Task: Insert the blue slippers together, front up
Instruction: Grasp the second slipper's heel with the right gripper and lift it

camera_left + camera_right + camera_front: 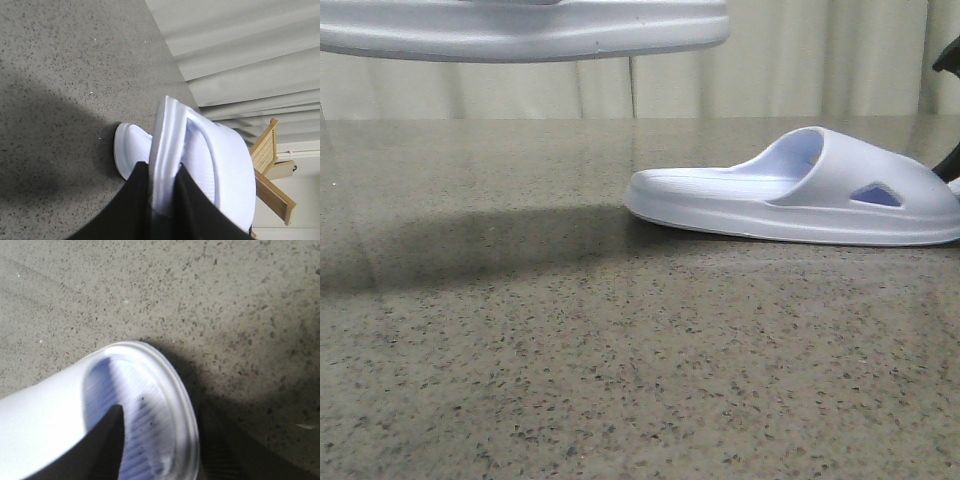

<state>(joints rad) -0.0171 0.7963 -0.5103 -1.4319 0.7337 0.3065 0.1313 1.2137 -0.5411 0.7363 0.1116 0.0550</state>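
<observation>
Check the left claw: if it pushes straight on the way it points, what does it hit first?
Probably the other slipper on the stone tabletop. The left claw is clamped on the sole edge of the raised slipper, which leads; the resting slipper's heel shows just beyond it. Depth unclear.

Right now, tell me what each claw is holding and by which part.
Left claw clamps the raised slipper by its sole's side edge. Right claw straddles the toe-end rim of the slipper on the table; whether it grips cannot be told.

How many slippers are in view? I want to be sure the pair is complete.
2. One slipper is lifted above the table, held by the left gripper. The other slipper lies on the table at right, with the right gripper straddling its edge.
</observation>
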